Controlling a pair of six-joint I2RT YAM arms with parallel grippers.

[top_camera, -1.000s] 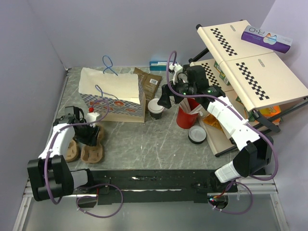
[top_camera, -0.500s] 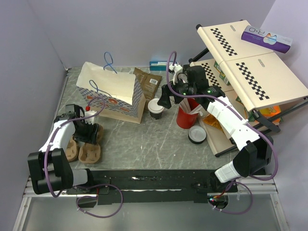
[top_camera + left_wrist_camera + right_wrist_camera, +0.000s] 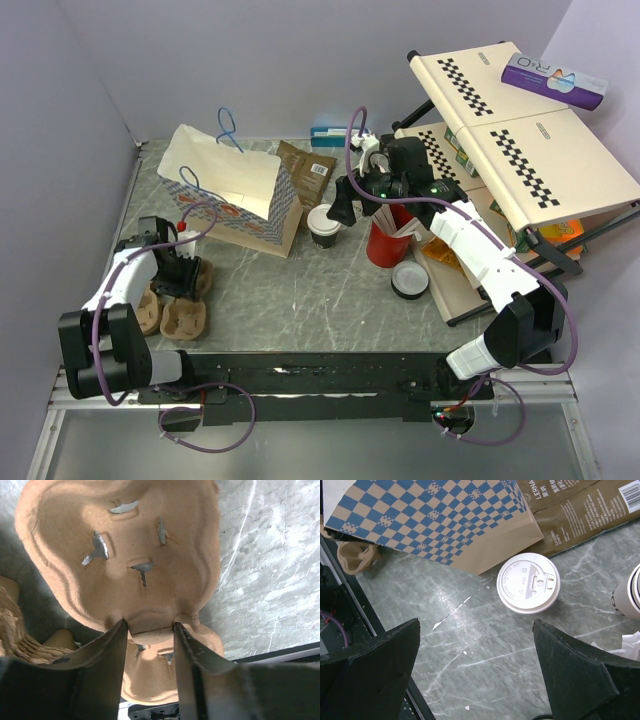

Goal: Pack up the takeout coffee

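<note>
The takeout coffee [image 3: 323, 226] is standing upright on the surface [image 3: 300, 290], around its middle and toward the far edge. Its white lid is on. It is sitting just beside the checkered paper bag [image 3: 235, 195], between that bag and a red cup [image 3: 385, 245] to its right. A brown coffee pouch [image 3: 308, 165] is lying behind it.

The right gripper [image 3: 340, 212] is hovering well above the coffee with its fingers spread wide and nothing between them.

Near the left edge, the left gripper [image 3: 147, 630] is reaching down onto a stack of pulp cup carriers [image 3: 130, 555]. Its fingers are pinching the narrow middle of the top carrier, touching it on both sides.
</note>
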